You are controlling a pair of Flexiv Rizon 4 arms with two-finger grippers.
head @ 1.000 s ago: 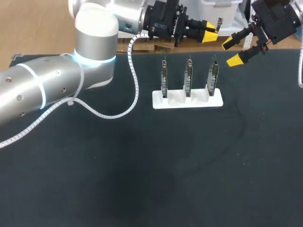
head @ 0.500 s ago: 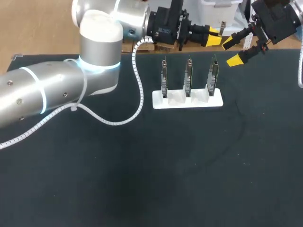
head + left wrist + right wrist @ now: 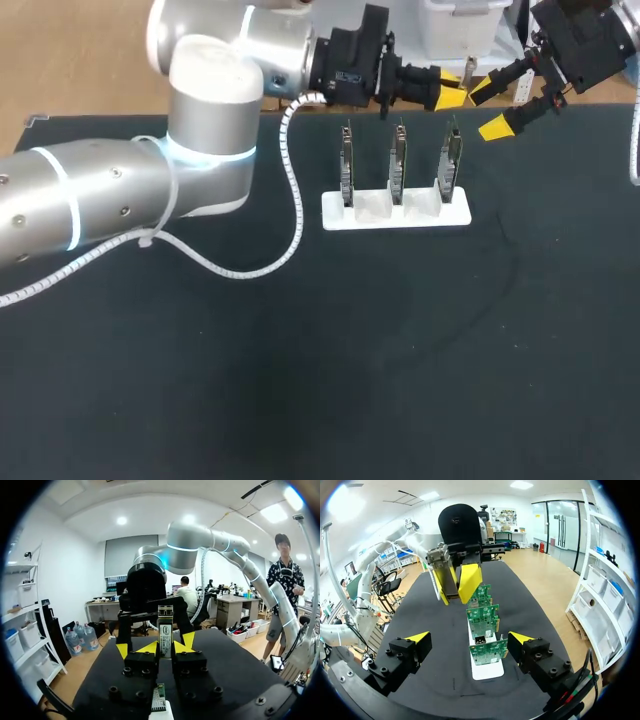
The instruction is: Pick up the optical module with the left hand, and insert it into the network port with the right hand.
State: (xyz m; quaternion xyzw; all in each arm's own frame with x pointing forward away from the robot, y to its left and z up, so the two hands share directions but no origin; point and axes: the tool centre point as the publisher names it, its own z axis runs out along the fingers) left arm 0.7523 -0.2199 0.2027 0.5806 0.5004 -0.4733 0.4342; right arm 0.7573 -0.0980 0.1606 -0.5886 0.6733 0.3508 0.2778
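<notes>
Since our right claw (image 3: 469,638), spread apart, must do the inserting, our left claw (image 3: 165,649) clamps the module (image 3: 165,627), presented toward it.

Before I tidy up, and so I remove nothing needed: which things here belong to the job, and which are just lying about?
Job: optical module, held in the left fingers; open right fingers; white rack with three port boards.
Just there: black table cover; left arm's coiled cable.
</notes>
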